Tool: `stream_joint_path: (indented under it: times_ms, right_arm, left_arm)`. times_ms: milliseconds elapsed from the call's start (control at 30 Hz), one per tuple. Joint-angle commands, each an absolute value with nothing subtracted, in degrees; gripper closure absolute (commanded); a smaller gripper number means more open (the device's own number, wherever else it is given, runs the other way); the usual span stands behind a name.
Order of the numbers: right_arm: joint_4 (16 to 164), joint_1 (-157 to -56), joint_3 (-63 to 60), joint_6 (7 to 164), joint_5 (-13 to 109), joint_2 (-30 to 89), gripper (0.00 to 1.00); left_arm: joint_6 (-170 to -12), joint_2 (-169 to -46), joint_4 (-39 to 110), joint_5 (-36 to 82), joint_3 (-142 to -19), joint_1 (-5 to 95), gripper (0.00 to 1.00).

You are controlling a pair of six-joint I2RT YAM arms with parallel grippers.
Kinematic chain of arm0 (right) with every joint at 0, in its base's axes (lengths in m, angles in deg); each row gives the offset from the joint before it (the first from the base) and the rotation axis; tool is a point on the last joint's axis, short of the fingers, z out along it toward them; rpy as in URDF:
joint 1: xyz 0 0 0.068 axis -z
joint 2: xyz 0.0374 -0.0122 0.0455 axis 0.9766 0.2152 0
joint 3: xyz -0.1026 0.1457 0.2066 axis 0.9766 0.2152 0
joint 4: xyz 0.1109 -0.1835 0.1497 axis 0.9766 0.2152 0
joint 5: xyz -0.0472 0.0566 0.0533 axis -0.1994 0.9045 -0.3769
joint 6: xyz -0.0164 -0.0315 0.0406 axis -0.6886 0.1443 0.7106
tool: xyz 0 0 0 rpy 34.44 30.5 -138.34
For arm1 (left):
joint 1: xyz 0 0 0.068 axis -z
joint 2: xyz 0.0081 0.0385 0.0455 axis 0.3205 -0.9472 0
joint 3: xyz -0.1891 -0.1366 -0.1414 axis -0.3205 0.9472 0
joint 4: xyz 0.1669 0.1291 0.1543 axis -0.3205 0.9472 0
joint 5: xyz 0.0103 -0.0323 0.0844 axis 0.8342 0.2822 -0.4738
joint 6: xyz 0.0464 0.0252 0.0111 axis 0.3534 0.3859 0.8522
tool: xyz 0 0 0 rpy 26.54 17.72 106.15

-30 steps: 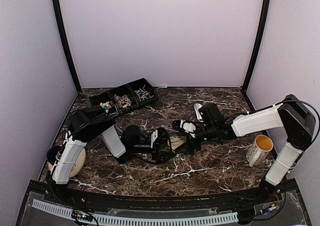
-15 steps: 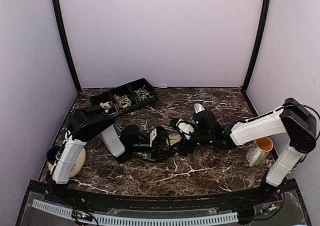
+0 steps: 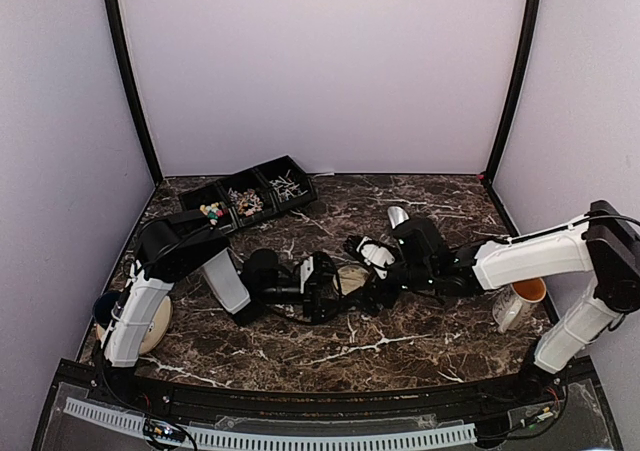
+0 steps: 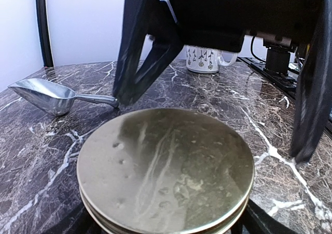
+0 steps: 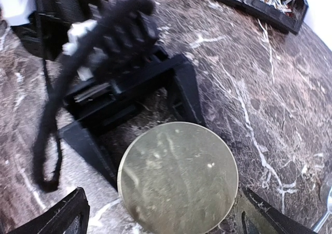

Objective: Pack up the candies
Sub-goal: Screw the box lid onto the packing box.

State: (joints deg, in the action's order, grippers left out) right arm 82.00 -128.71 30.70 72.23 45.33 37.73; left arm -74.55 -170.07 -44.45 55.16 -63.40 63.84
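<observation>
1. The right pincer (image 4: pixel 212 125) was found spread wide over the gold lid (image 5: pixel 179 184). Its two dark fingers stood clear of the rim on either side, and nothing was held.
2. Over the last second the right arm had been kept over the jar (image 3: pixel 352 277) and turned a little at the wrist, and its jaws had been opened further.
3. The left pincer (image 3: pixel 340 281) was seen closed around the jar just beneath the lid. The jar was held upright at the middle of the tabletop (image 3: pixel 420 336), and this hold had not been altered.
4. The lid was still seated flat on the jar, so the inside could not be seen.
5. The candies (image 3: pixel 246 201) were all left in the compartments of the black tray (image 3: pixel 197 199) at the far left of the tabletop, well apart from the jar. None were carried by either arm.
6. A metal scoop (image 4: pixel 44 95) was left lying near the jar, and a patterned mug (image 4: pixel 203 59) was left standing further off. Neither was touched.
7. The widened jaws were judged to be a preparation for taking the lid, or a letting-go between turns. Which of the two could not be told.
8. Packing was judged not to have begun, since the jar had to be opened before any candy could be scooped in.
</observation>
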Motion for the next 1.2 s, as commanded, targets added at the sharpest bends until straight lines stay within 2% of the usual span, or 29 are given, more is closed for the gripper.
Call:
stream_joint_path:
  times_ms: [0,300,533,833,1167]
  right_arm:
    - [83.99,-126.84,32.66,65.87,52.45,32.87,0.03]
    - [81.27,-120.27,36.25,48.75,64.29,30.22,0.03]
    - [92.35,-116.20,26.13,35.38,74.88,38.40,0.03]
    - [106.73,-114.94,13.21,23.05,79.66,48.73,0.03]
    - [111.62,-114.93,8.49,21.05,82.14,54.25,0.01]
  left_arm:
    - [-73.88,-174.20,-35.02,53.12,-61.59,63.69,0.17]
    - [-73.13,-174.15,-35.58,56.41,-61.43,63.69,0.16]
    - [-72.97,-174.17,-35.54,56.62,-61.51,63.70,0.17]
    - [-72.78,-174.18,-35.42,56.62,-61.51,63.74,0.16]
    - [-72.73,-174.33,-35.20,56.62,-61.68,63.69,0.16]
